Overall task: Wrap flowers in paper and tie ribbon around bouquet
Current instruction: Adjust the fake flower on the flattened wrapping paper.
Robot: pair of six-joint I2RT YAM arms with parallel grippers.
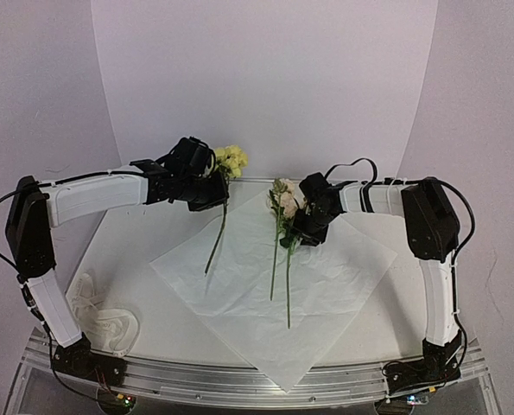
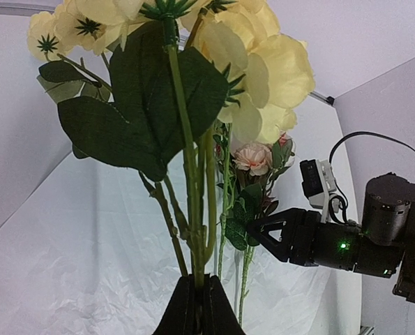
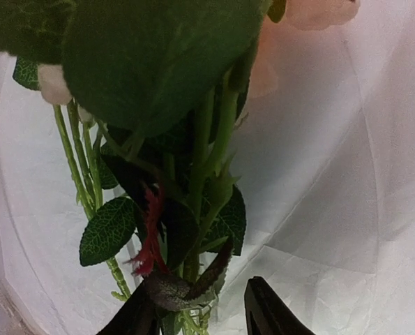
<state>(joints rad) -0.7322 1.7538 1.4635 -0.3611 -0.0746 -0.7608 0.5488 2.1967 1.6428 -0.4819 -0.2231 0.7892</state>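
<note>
The white paper (image 1: 265,294) lies flat as a diamond on the table. My left gripper (image 1: 206,186) (image 2: 197,303) is shut on the stems of the yellow flowers (image 1: 231,158) (image 2: 263,63) and holds them upright above the sheet's far left edge. A second bunch of cream flowers (image 1: 282,197) (image 2: 252,157) lies on the sheet's middle, its stems (image 3: 207,174) between the jaws of my right gripper (image 1: 304,226) (image 3: 200,317). Those jaws are apart, the stems against the left finger (image 3: 134,317) and a gap before the right one. The ribbon (image 1: 110,327) lies piled near left. No wrapped bouquet is in view.
The table's metal front rail (image 1: 239,380) runs along the near edge between both arm bases. A white backdrop (image 1: 265,78) rises behind the table. My right arm's forearm (image 2: 374,237) reaches in beside the cream bunch.
</note>
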